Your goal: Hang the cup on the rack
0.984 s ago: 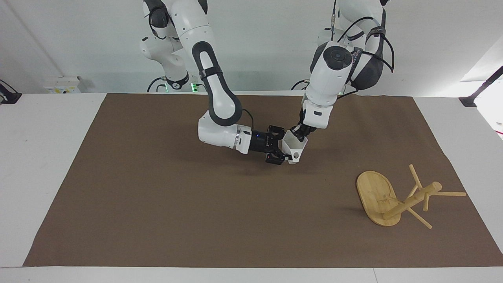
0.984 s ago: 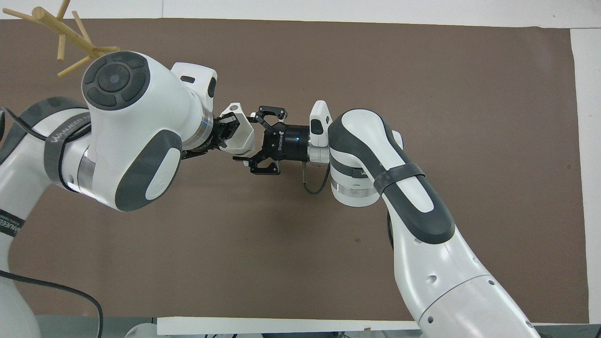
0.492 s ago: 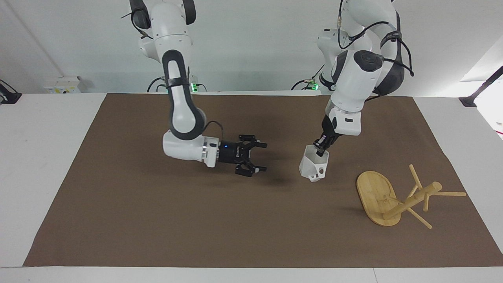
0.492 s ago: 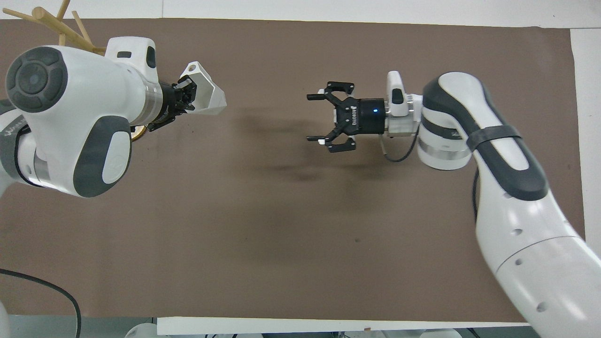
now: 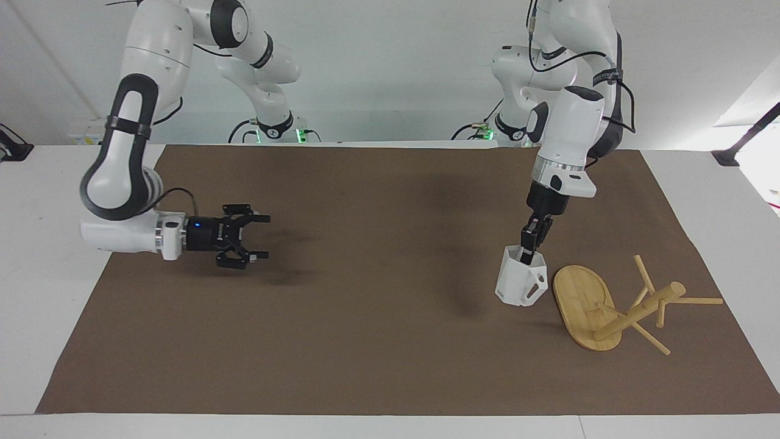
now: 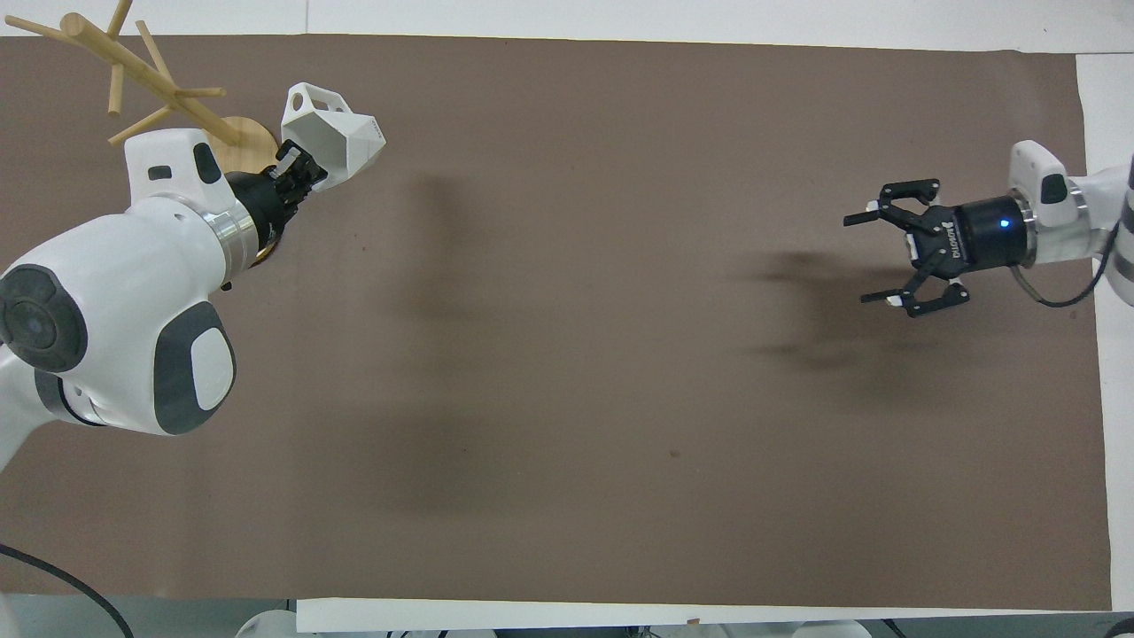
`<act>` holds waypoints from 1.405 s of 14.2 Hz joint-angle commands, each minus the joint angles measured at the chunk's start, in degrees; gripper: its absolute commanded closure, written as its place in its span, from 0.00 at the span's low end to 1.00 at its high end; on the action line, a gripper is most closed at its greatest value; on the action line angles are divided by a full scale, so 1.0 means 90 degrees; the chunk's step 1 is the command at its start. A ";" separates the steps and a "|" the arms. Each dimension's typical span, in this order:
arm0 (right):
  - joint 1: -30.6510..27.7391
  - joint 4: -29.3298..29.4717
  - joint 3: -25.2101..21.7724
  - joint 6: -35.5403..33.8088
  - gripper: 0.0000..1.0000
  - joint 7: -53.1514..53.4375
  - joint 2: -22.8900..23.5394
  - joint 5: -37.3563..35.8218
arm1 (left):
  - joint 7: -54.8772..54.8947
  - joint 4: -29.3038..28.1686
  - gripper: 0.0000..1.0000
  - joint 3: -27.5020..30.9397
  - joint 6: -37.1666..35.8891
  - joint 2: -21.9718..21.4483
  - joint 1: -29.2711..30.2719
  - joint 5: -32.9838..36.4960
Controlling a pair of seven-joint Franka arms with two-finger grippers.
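Note:
The white faceted cup (image 5: 518, 285) hangs upright from my left gripper (image 5: 529, 247), which is shut on its rim with one finger inside. The cup is well above the mat, right beside the rack's oval base (image 5: 579, 299). The bamboo rack (image 5: 640, 311) lies tipped on its side, post and pegs pointing toward the left arm's end of the table. In the overhead view the cup (image 6: 341, 142), left gripper (image 6: 297, 173) and rack (image 6: 133, 66) show together. My right gripper (image 5: 259, 238) is open and empty, above the mat at the right arm's end (image 6: 873, 257).
A brown mat (image 5: 365, 335) covers most of the white table (image 5: 61, 201). Nothing else lies on it.
The right gripper let go of the cup and drew back to the right arm's end. The left gripper carried the cup from mid-table to the rack's base and turned it upright.

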 commanded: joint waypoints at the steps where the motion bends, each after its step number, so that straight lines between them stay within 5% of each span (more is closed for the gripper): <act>1: -0.0388 0.0209 0.0093 -0.0047 0.00 0.0687 -0.0634 -0.1380 | -0.0129 -0.0266 1.00 -0.0066 0.0313 -0.0222 0.0216 -0.0101; 8: -0.0048 0.0356 0.0550 0.0021 0.00 0.4541 -0.3242 -0.4643 | 0.0876 -0.0188 1.00 -0.0066 0.0382 0.0022 0.0696 -0.0082; 13: 0.0225 0.1409 0.1585 -0.0067 0.00 0.7452 -0.3217 -0.5974 | 0.1306 0.0163 1.00 -0.0076 0.0352 0.0461 0.0921 -0.0072; 16: 0.0295 0.1411 0.1878 -0.0067 0.00 0.9658 -0.3187 -0.6347 | 0.1316 0.0183 1.00 -0.0086 0.0333 0.0520 0.1086 -0.0072; 20: 0.0917 0.1342 0.1657 -0.0241 0.00 1.1858 -0.3265 -0.6884 | 0.1316 0.0349 1.00 -0.0086 0.0333 0.0676 0.1184 -0.0101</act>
